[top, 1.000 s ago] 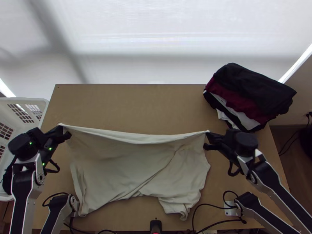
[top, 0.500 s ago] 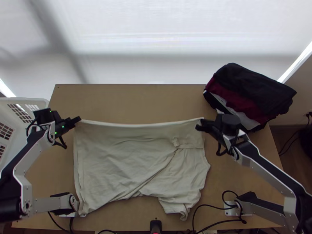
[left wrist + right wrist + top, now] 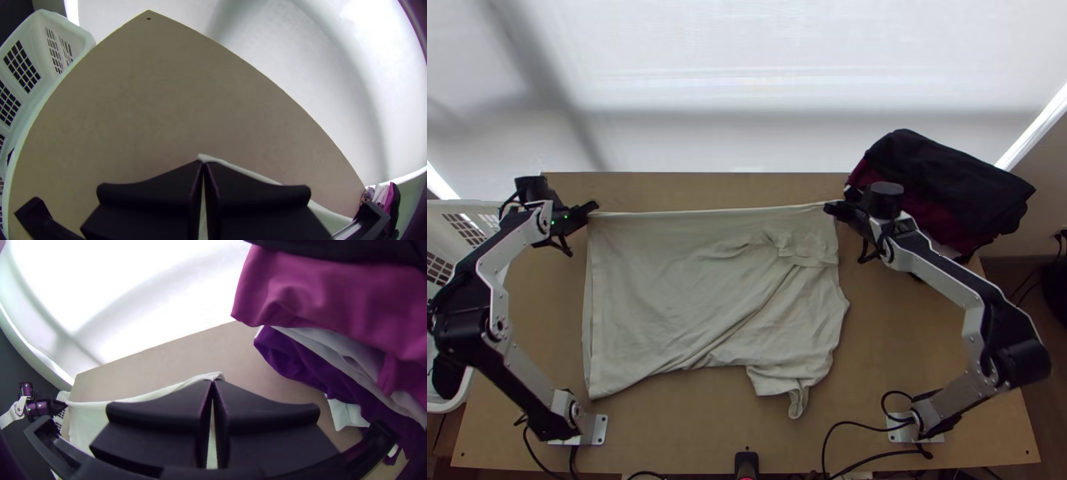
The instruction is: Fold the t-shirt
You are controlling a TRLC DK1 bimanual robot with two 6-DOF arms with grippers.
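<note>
Cream cloth t-shirt (image 3: pixel 667 296) over a light wooden table (image 3: pixel 947 368)

Spread across the table's middle, creased slantwise, bunched slightly toward the table's near edge. Drawn straight toward the table's far edge. Pinched at two corners: near the table's left edge by the left gripper (image 3: pixel 593 207), farther right by the right gripper (image 3: pixel 829 208), both pressed together on cloth. Beyond, at the table's far right corner: black-and-maroon clothes pile (image 3: pixel 947 176).
</note>
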